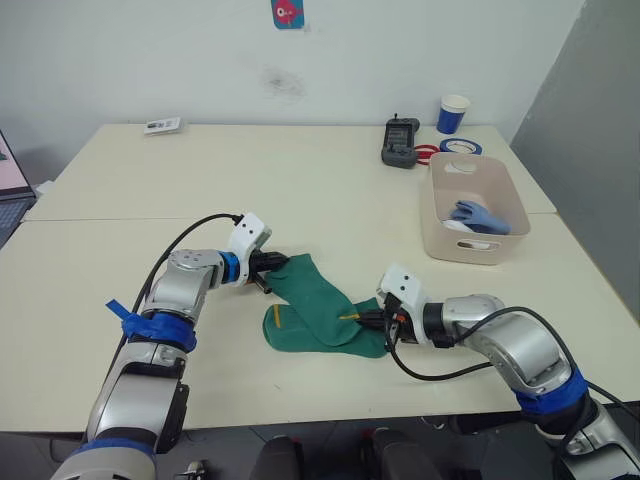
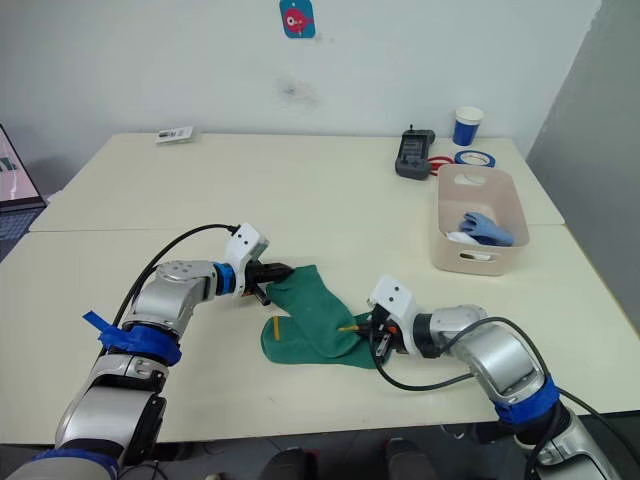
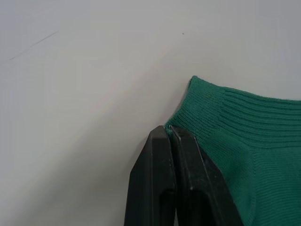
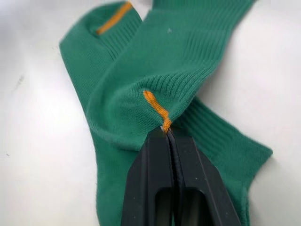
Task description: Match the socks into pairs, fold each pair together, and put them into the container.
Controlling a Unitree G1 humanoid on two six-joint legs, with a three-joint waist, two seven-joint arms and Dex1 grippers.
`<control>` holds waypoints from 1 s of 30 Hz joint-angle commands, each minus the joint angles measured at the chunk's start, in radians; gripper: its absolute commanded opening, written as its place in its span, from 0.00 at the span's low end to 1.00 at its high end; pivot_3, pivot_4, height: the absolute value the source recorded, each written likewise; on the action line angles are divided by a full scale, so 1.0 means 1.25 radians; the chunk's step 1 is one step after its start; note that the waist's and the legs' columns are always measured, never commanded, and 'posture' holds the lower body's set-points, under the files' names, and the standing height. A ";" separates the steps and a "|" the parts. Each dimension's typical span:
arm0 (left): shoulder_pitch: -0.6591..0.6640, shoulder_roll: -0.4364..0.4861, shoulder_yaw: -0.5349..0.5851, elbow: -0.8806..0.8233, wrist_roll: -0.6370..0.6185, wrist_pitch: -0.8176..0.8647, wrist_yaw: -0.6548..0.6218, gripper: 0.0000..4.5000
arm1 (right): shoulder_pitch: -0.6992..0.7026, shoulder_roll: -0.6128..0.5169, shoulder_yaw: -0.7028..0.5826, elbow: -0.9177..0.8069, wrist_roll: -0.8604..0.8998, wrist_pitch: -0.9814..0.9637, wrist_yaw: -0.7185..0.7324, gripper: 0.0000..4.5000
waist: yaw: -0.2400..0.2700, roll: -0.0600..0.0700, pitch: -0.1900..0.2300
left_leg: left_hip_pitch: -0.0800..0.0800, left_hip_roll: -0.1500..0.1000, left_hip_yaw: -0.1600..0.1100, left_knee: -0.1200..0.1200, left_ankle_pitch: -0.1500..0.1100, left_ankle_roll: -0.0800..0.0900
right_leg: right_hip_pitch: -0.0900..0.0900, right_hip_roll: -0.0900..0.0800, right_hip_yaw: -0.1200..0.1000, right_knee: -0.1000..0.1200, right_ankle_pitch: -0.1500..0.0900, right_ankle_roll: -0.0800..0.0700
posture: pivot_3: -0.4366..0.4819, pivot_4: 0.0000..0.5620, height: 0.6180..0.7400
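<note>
Two dark green socks lie crossed near the table's front middle. The upper sock (image 1: pixel 315 293) runs diagonally over the lower sock (image 1: pixel 300 336), which lies flat along the front. My left gripper (image 1: pixel 272 266) is shut on the upper sock's far cuff corner (image 3: pixel 188 115). At the sock's near end my right gripper (image 1: pixel 374 321) is shut on the fabric right at the yellow mark (image 4: pixel 155 106). The beige-pink container (image 1: pixel 462 247) stands at the right, holding a light blue sock (image 1: pixel 481 215) on top of white fabric (image 1: pixel 453 227).
A blue-and-white paper cup (image 1: pixel 453 113), a black device (image 1: pixel 400 142) and a blue tape roll (image 1: pixel 461 146) stand behind the container. A small card (image 1: pixel 162 125) lies at the far left. A laptop edge (image 1: pixel 10 190) shows at the left.
</note>
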 commanded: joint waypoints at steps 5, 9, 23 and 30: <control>0.078 0.067 0.111 -0.234 -0.134 0.115 -0.053 0.00 | -0.065 -0.048 -0.071 -0.037 0.069 0.037 0.046 0.00 | 0.001 0.000 0.000 | 0.000 0.001 0.000 0.000 0.000 0.000 | 0.000 -0.001 0.000 0.000 0.000 0.000 | 0.48 0.27 1.00; 0.181 0.071 0.171 -0.403 -0.209 0.219 -0.009 0.00 | -0.117 -0.098 -0.066 0.068 0.046 -0.026 0.105 0.00 | 0.000 0.000 0.000 | 0.000 0.001 0.000 0.000 0.000 0.000 | 0.000 -0.002 0.000 0.000 0.000 0.000 | 0.48 0.27 1.00; 0.506 -0.074 0.230 -0.920 -0.401 0.475 0.280 0.00 | -0.382 -0.086 0.042 0.601 -0.118 -0.315 0.368 0.00 | -0.002 0.000 0.000 | 0.001 0.001 0.001 0.000 0.000 0.000 | 0.000 -0.003 0.001 0.000 0.002 -0.004 | 0.48 0.27 1.00; 0.607 -0.071 0.186 -0.984 -0.396 0.464 0.328 0.00 | -0.468 0.013 0.062 0.797 -0.197 -0.425 0.397 0.00 | -0.001 0.000 0.000 | 0.001 0.001 0.000 0.000 0.000 0.000 | 0.001 -0.002 0.001 0.000 0.002 -0.004 | 0.48 0.27 1.00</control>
